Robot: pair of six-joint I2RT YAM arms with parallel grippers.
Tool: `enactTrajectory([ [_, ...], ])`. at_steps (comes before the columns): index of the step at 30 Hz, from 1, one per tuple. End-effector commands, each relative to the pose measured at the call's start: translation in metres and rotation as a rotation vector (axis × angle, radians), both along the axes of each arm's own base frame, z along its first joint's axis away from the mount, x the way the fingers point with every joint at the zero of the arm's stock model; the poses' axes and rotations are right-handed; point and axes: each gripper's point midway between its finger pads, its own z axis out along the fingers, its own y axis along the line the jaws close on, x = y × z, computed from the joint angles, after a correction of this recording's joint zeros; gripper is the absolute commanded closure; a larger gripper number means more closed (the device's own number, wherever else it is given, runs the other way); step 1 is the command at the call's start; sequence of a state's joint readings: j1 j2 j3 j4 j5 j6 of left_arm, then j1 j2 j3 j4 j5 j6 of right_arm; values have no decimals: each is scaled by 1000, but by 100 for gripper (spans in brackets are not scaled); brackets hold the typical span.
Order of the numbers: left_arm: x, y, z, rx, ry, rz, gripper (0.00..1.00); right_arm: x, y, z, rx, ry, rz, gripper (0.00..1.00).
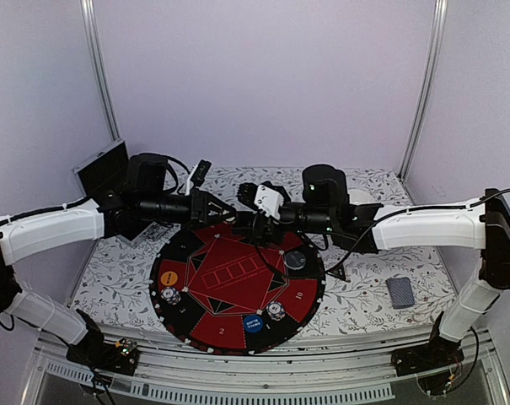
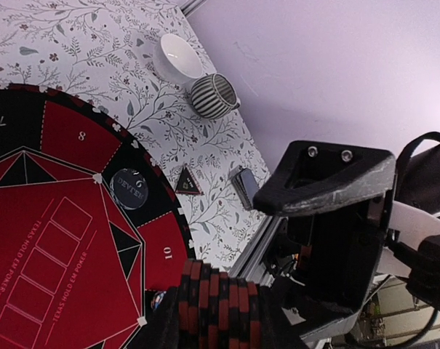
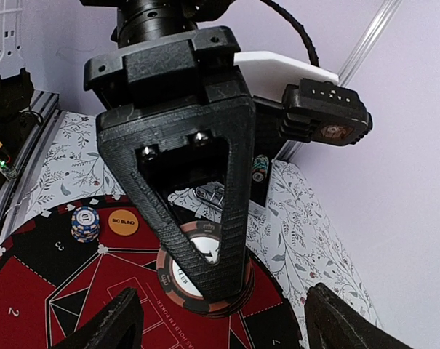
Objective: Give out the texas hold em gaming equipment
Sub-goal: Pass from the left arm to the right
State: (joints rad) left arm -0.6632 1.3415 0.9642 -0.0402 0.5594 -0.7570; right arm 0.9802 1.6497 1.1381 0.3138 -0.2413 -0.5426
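Top external: high behind the arm bases, looking down over the whole mat (image 1: 229,278). Left wrist: close and low, facing across the mat's right half toward bowl (image 2: 177,57) and cup (image 2: 212,96). Right wrist: very close to left gripper (image 3: 205,282) and chips (image 3: 177,275), facing the mat's left half. Mat shared by all three.

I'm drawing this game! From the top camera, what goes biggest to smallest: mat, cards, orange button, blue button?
1. Mat
2. Cards
3. Orange button and blue button look about the same, so I can't rank them.
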Motion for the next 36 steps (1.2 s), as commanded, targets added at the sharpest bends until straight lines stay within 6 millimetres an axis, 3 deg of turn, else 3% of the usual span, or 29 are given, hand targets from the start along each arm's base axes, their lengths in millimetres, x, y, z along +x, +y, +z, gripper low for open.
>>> enactTrajectory([
  [1, -6, -8, -19, 1, 23, -39, 100, 7, 5, 3, 16, 15, -31, 21],
  [5, -16, -1, -75, 58, 142, -40, 100, 0, -12, -13, -20, 55, -55, 19],
  [11, -37, 7, -135, 103, 279, -63, 100, -13, -37, -43, -95, 183, -94, 18],
  [16, -61, 16, -178, 137, 400, -90, 100, -19, -50, -56, -125, 244, -124, 18],
  [25, -90, 20, -211, 191, 494, -173, 100, -18, -50, -62, -155, 270, -131, 18],
  [28, -97, 22, -207, 207, 492, -198, 100, -18, -50, -61, -162, 273, -133, 18],
  [32, -85, 39, -196, 327, 380, -148, 100, -19, -51, -64, -169, 278, -135, 17],
  [36, -101, 48, -210, 387, 443, -204, 100, -17, -48, -65, -176, 284, -135, 17],
])
